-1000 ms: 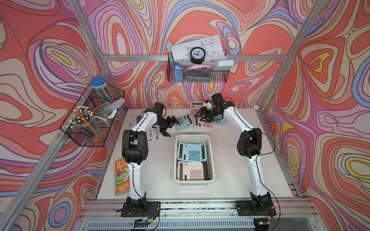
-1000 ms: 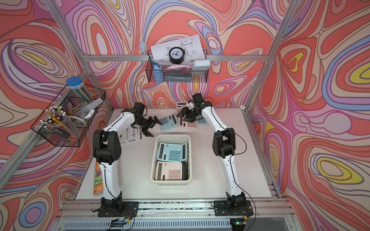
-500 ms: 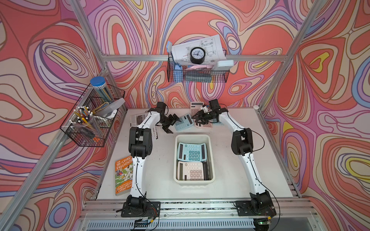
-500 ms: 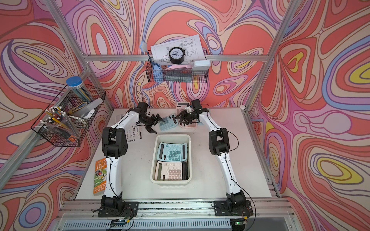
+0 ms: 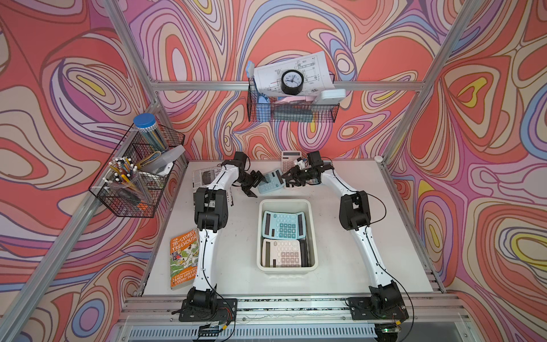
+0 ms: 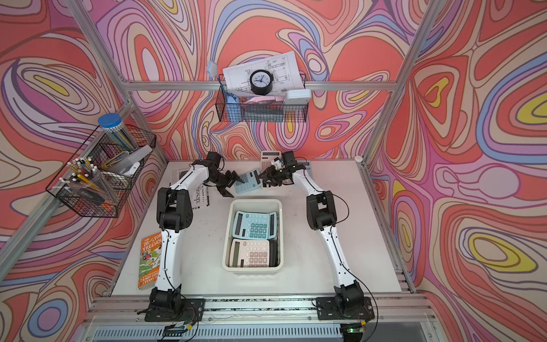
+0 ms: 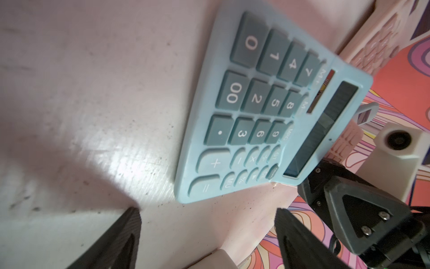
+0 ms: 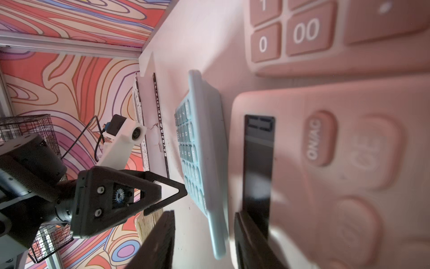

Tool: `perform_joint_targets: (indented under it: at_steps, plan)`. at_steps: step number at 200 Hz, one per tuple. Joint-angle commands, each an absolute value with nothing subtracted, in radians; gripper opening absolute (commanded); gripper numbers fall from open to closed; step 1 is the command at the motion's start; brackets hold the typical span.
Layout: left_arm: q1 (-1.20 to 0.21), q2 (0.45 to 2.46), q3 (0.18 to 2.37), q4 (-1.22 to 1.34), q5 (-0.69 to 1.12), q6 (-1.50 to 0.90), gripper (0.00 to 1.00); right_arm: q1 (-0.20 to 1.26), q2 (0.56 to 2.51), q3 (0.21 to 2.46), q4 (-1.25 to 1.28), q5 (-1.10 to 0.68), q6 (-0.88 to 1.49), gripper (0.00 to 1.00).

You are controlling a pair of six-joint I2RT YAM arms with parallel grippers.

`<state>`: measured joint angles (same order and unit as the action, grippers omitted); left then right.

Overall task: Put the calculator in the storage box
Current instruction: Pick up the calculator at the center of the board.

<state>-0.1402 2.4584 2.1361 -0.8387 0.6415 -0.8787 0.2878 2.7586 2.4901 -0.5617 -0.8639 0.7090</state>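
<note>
The blue calculator [image 5: 270, 183] lies on the desk [image 5: 340, 266] just ahead of the left end effector [image 5: 257, 186] — jaws spread wide. Its display edge sits inside the right end effector [image 8: 204, 214] — parted, not pinching. The storage box [image 5: 315, 237] stands near, base-ward of both.

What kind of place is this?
Probably a mock office desk in a robot test cell: a black wire basket of pens, a cream-white plastic storage box holding calculators, and an aluminium frame.

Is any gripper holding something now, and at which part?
Nothing is clamped yet. The right gripper straddles the blue calculator's display end with a gap; the left gripper is open and empty.
</note>
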Motion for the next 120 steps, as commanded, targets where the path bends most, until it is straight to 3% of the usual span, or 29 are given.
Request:
perform_joint_targets:
  at_steps: [1,85,110,120]
  plan:
    - [-0.155,2.487,2.152,-0.893,0.656,-0.838,0.77,0.308,2.791,2.500,-0.591,-0.873,0.694,0.42]
    - [-0.189,2.409,2.067,-0.846,0.712,-0.814,0.47,0.342,2.747,2.441,-0.610,-0.857,0.666,0.21]
    - [-0.193,2.360,1.994,-0.802,0.722,-0.820,0.41,0.351,2.724,2.417,-0.622,-0.832,0.650,0.18]
    - [-0.193,2.342,1.971,-0.790,0.722,-0.821,0.40,0.354,2.721,2.418,-0.637,-0.819,0.642,0.22]
